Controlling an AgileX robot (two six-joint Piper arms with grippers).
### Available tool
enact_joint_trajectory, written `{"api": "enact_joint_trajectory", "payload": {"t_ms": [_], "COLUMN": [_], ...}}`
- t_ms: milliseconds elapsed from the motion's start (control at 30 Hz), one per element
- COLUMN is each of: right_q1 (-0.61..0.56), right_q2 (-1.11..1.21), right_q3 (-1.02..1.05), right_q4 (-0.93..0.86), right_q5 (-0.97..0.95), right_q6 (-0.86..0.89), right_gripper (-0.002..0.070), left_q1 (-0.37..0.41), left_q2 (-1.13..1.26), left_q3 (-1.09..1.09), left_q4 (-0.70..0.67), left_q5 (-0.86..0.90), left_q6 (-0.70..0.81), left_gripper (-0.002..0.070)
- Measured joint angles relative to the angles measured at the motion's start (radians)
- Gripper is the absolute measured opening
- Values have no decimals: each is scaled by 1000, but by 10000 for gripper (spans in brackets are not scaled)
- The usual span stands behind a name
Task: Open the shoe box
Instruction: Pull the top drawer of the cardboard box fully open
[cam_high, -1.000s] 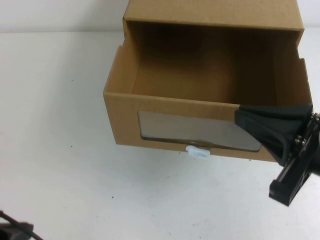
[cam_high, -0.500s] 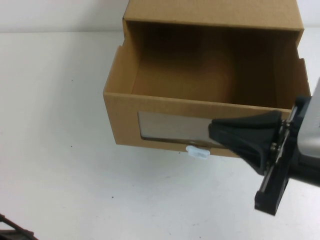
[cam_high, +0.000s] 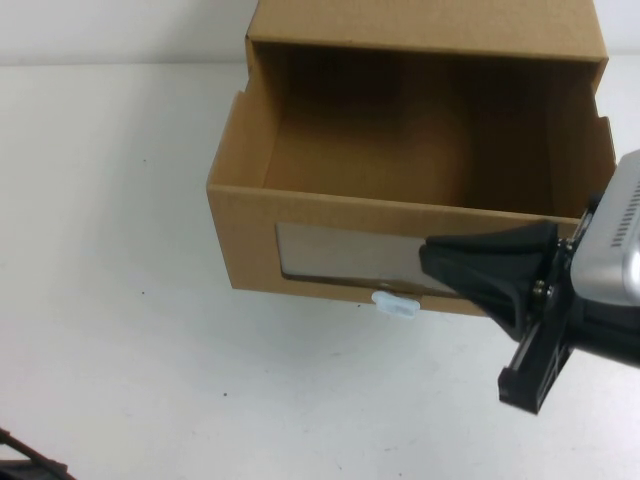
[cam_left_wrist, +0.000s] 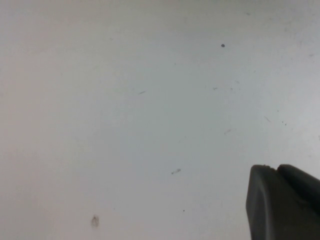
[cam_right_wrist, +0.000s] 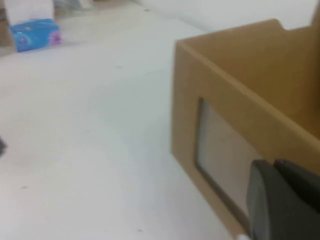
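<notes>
From the high view, the box (cam_high: 330, 215) sits at the far middle of the table (cam_high: 120, 300), its tray already drawn well out of the sleeve (cam_high: 430, 25) toward the robot and showing a bare inside. It looks like thin, light cardboard: stiff enough to slide as one piece, but easy to skid across the table or dent under a hard pinch. The best hold is probably the small pale tab (cam_high: 395, 303) under the front panel, just below the window (cam_high: 340, 255), or else the panel's top rim. The right gripper (cam_high: 432, 258) hangs in front of the panel's right half, reaching in from the right with its claw pressed shut on nothing and its tip over the window just right of its middle, above and beside the tab without touching it. The left gripper (cam_high: 22, 468) is only a dark sliver at the near left corner, well apart from the box. The left wrist view shows bare table and one dark edge of the left gripper (cam_left_wrist: 282, 200); whether that claw is wide or narrow I cannot tell. The right wrist view looks along the front panel and window (cam_right_wrist: 220, 150) at close range, the shut right gripper (cam_right_wrist: 280, 200) just beside them, with a blue pack (cam_right_wrist: 37, 35) far off.
</notes>
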Motion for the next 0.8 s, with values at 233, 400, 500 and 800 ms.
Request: {"api": "enact_joint_trajectory", "payload": {"t_ms": [233,400,500,800], "right_q1": [0,0,0,-163], "right_q2": [-21,-42,-110,-432], "right_q3": [25,40,62,280], "right_q4": [4,6,12,22], "right_q5": [-130,-205,-273,-379], "right_q6": [-15,-17,-19,-19], "right_gripper": [-18,-18,-18,-18], "left_q1": [0,0,0,0], "left_q2": [0,0,0,0], "left_q3": [0,0,0,0], "left_q4": [1,1,1,10], "left_q5": [0,0,0,0], "left_q6": [0,0,0,0], "left_gripper": [-6,-6,-6,-6]}}
